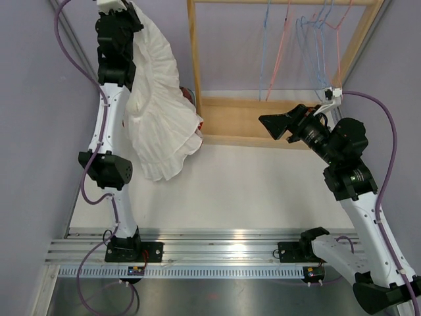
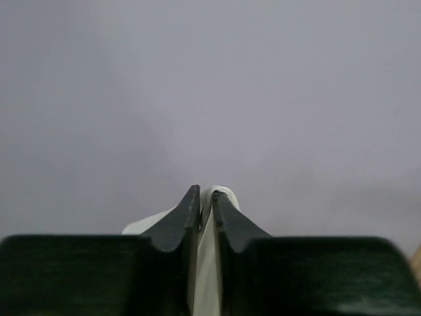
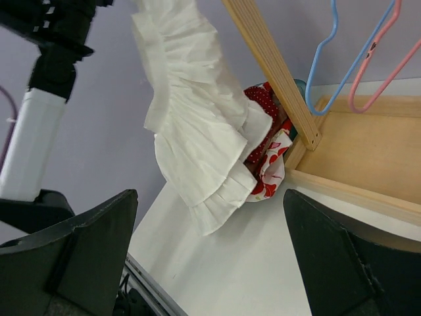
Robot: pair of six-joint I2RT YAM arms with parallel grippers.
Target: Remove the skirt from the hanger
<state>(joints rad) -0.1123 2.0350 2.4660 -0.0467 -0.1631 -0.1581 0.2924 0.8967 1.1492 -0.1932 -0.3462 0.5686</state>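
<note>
The left arm (image 1: 113,85) reaches up at the far left. Its jaws are all but closed, and the left wrist view shows a fold of the white skirt (image 2: 209,263) pinched in the narrow gap between them. From that grip the skirt (image 1: 158,112) hangs down in ruffled tiers along the right side of the arm, against the purple wall. Its lower hem (image 3: 217,197) falls just beside the left post of the wooden rack (image 1: 256,122). There it partly covers a red-and-white patterned cloth (image 3: 270,164) that lies at the foot of the post. Whether the hem touches the tabletop (image 1: 263,191) cannot be told.

The right arm (image 1: 348,164) is raised at the right, in front of the rack's base. Its jaws are spread wide and hold nothing. They point left toward the skirt and are well apart from it.

Blue and pink wire hangers (image 1: 316,33) hang from the rack's top rail at the far right, well apart from the skirt.
</note>
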